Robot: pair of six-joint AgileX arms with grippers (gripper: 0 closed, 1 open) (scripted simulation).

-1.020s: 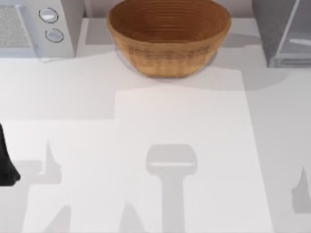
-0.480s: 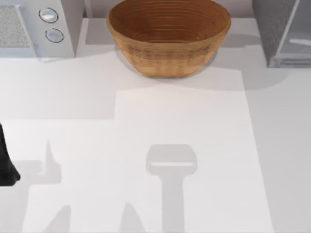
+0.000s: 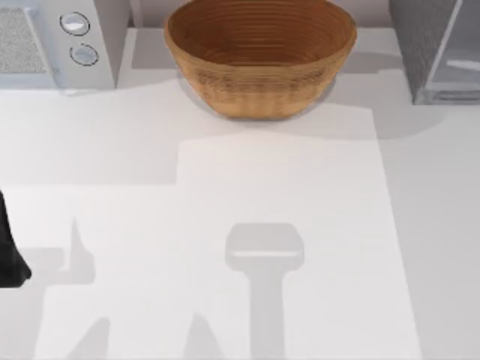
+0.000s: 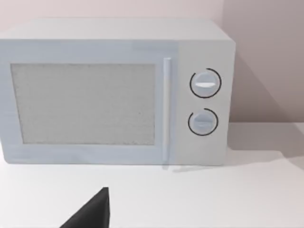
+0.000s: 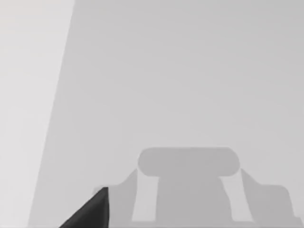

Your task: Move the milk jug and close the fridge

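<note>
The fridge (image 3: pixel 420 45) stands at the table's back right, a grey speckled cabinet with a pale glassy door panel (image 3: pixel 459 56) cut off by the view's edge. I cannot tell how the door stands. The milk jug is out of view. My left arm (image 3: pixel 9 251) shows as a dark shape at the table's left edge. A dark tip of my left gripper (image 4: pixel 91 213) points toward the microwave. A dark tip of my right gripper (image 5: pixel 91 213) hangs over bare white table, where shadows fall.
A large woven basket (image 3: pixel 260 56) sits at the back centre, with nothing showing inside it. A light-grey microwave (image 3: pixel 52 41) with two round knobs and a mesh panel (image 4: pixel 83 103) stands at the back left. The white table (image 3: pixel 285 180) stretches in front of them.
A shadow at the table's right edge, seen a second ago, is gone from the top view. The left arm, basket, microwave and fridge have not moved.
</note>
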